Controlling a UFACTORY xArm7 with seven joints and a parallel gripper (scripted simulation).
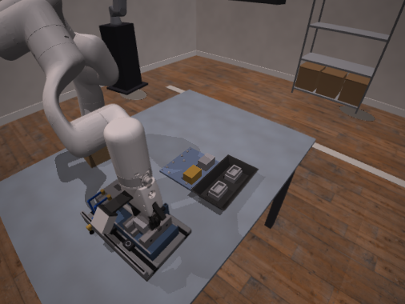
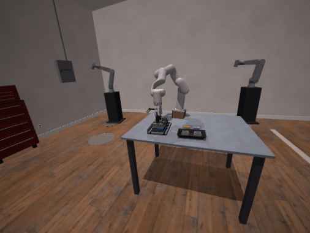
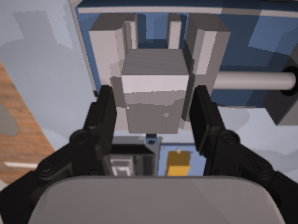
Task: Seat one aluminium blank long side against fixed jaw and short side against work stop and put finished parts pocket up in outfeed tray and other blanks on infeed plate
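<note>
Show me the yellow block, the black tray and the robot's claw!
brass blank [image 1: 192, 174], top view, on its top face.
outfeed tray [image 1: 250, 173], top view, on its far rim.
gripper [image 3: 154, 116], wrist view, midway between its fingertips.

High top, distant exterior, close wrist; vise [image 1: 160, 240] probably shared.
</note>
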